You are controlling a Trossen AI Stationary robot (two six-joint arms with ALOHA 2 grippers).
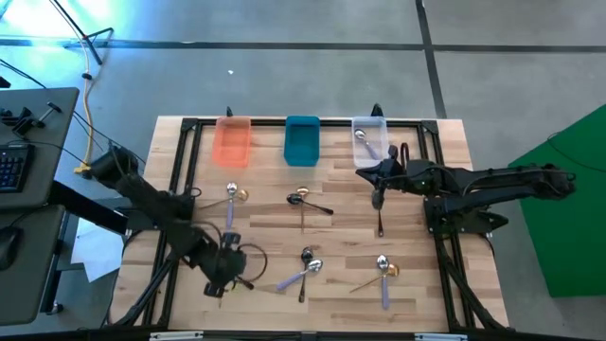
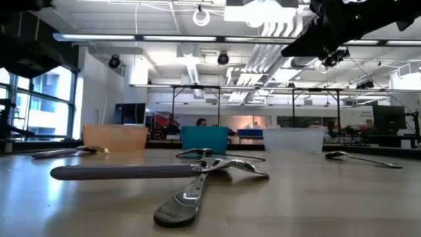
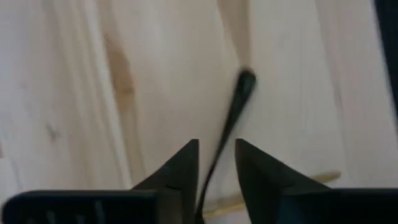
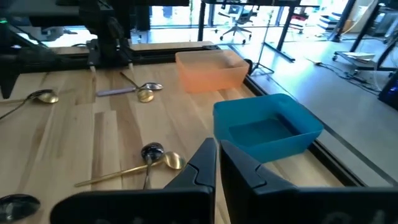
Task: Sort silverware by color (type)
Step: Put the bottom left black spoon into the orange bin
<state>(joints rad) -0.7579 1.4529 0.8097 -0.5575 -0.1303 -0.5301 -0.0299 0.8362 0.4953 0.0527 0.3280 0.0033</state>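
Observation:
Spoons lie flat on the wooden table in small crossed groups: lavender-handled and gold (image 1: 232,194), gold and dark (image 1: 303,199), dark and lavender-handled (image 1: 308,267), gold and lavender-handled (image 1: 383,270). One dark spoon (image 1: 380,223) lies alone. My left gripper (image 3: 217,155) is near the front left (image 1: 227,277), pointing down and open. A thin dark spoon (image 3: 233,118) lies on the wood and runs between its fingers, which do not touch it. My right gripper (image 4: 217,158) hangs shut and empty above the table by the clear bin (image 1: 367,173).
Three bins stand along the far edge: orange (image 1: 232,142), teal (image 1: 301,139) and clear (image 1: 371,128), the clear one with a spoon in it. A black frame rims the table. In the low view a lavender-handled spoon (image 2: 131,172) crosses a dark one (image 2: 181,204) up close.

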